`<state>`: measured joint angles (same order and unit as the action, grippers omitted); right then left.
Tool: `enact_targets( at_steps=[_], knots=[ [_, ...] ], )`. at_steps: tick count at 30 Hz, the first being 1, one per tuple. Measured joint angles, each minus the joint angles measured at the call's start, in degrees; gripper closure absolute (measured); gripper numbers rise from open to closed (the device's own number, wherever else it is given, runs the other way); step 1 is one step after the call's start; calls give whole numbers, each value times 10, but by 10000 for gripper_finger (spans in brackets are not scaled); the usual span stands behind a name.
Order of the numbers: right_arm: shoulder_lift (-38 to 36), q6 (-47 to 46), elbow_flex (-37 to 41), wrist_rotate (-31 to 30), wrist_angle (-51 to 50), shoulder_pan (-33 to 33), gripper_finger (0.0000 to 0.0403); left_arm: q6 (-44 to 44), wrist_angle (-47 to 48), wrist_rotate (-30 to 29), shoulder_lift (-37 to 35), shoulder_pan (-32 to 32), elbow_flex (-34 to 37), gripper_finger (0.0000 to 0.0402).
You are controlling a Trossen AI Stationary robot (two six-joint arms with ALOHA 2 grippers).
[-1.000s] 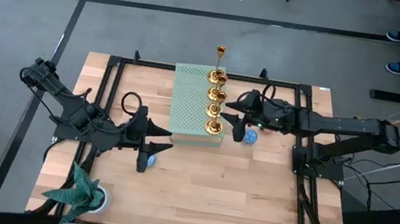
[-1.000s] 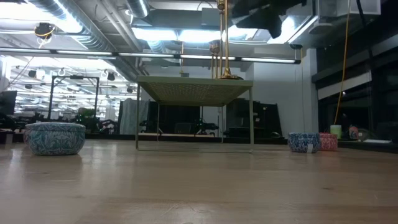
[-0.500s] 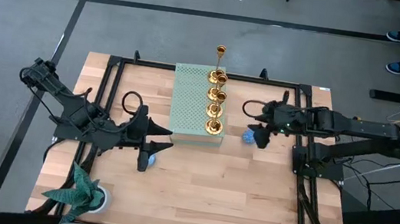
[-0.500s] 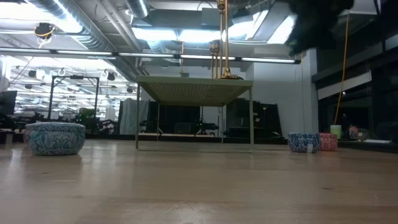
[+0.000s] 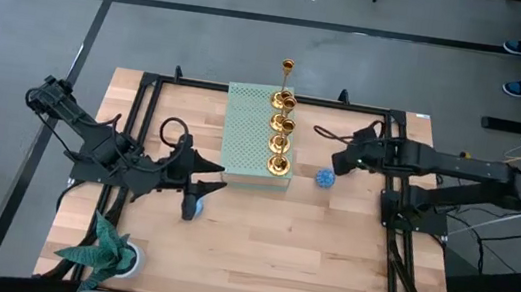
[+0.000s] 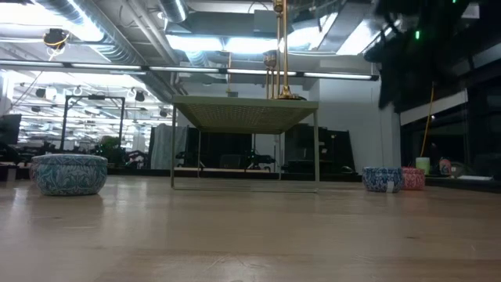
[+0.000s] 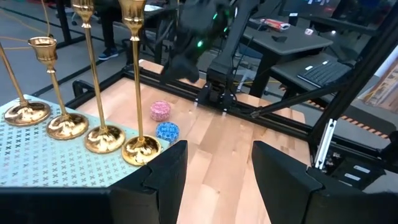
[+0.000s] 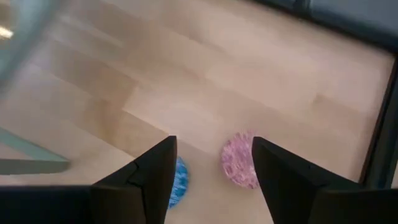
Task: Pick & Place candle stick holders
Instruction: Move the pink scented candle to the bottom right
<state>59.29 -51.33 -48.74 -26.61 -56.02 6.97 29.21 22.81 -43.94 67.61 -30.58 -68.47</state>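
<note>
Several gold candle stick holders [image 5: 281, 134] stand in a row on their round bases along the right edge of a green perforated stand [image 5: 250, 130]; they also show in the left wrist view [image 7: 102, 134] and the low view [image 6: 278, 55]. My left gripper [image 5: 219, 180] hovers open at the stand's near left corner, nothing between its fingers [image 7: 217, 149]. My right gripper [image 5: 339, 163] hangs open right of the row, clear of it, pointing steeply down over a pink disc [image 8: 239, 160] and a blue disc [image 8: 180, 180].
The blue disc [image 5: 325, 178] lies on the wood right of the stand. Another blue round tin [image 5: 192, 208] sits under my left arm, and a green plant [image 5: 105, 252] stands at the near left corner. A black frame [image 5: 400, 119] rims the table.
My right gripper has drawn away from the nearest candle stick holder toward the table's right edge, sinking a little and tipping from nearly level to steeply downward. The holders stand as before.
</note>
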Motion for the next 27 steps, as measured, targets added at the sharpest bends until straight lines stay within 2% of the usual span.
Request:
enact_targets(
  at_steps=[6,9,13,18,27],
  knots=[
    [-1,-23,133,79,125,70,213,0,-3,1,0,0,0,224],
    [-1,-23,166,108,168,99,220,1,-3,1,0,0,0,224],
    [-2,-2,170,106,189,129,225,1,-3,1,0,0,0,224],
    [-1,34,163,50,189,172,225,3,-3,1,0,0,0,224],
    [46,39,163,85,201,241,225,15,-3,1,0,0,0,224]
  ],
)
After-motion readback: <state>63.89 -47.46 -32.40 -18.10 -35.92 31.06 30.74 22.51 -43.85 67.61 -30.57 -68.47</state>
